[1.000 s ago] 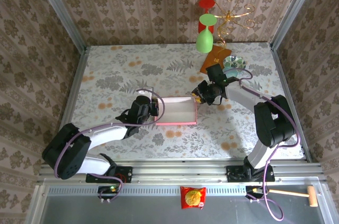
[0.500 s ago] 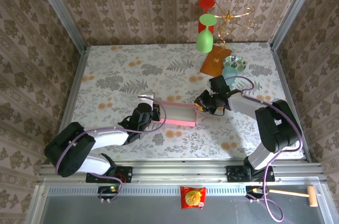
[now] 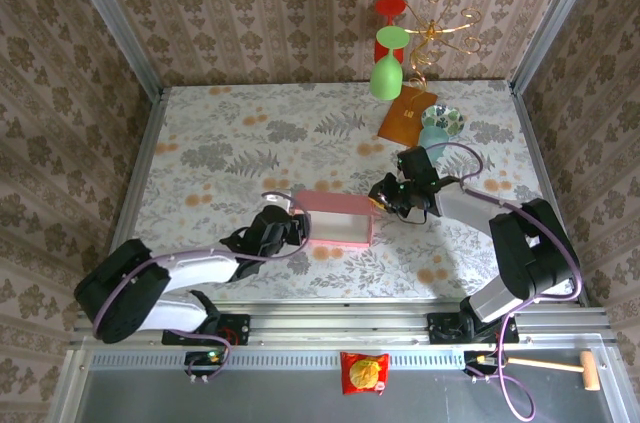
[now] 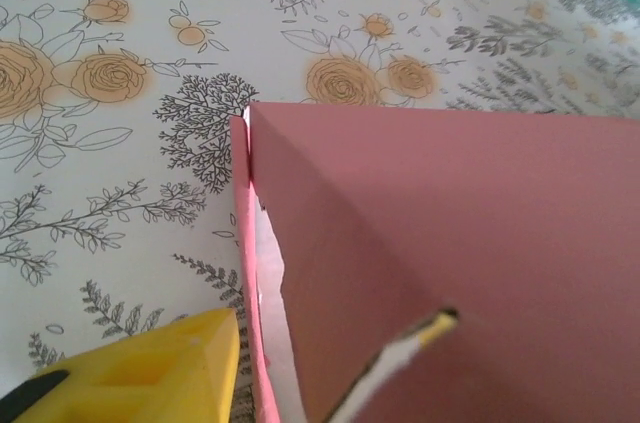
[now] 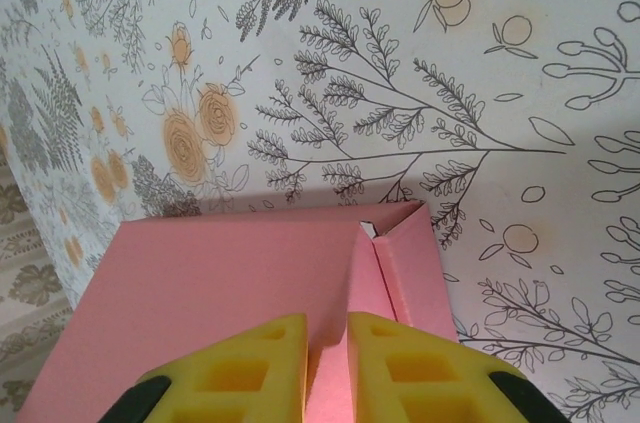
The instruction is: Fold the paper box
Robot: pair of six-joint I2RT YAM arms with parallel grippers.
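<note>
Closest to me, off the table's front edge, a red and yellow snack packet [image 3: 364,373] lies at 6 o'clock and a wooden mallet [image 3: 560,367] at 5 o'clock. On the flowered table [image 3: 220,143], just past centre toward 6 o'clock, the pink paper box [image 3: 338,223] stands as a slim rectangle. My left gripper [image 3: 294,231] is at the box's 9 o'clock end. On the left wrist camera its fingers are spread wide, one yellow finger [image 4: 150,373] outside the end wall and the other mostly hidden behind a pink panel. My right gripper [image 3: 379,201] is at the box's 2 o'clock corner. Its yellow fingers [image 5: 230,368] are drawn narrow, closing around a pink flap there. Farther back, at 1 o'clock, an orange-brown packet [image 3: 406,115] lies flat beside a small teal bowl [image 3: 441,122]. A green goblet [image 3: 386,75] hangs upside down from a gold wire stand [image 3: 440,33] by the back wall.
</note>
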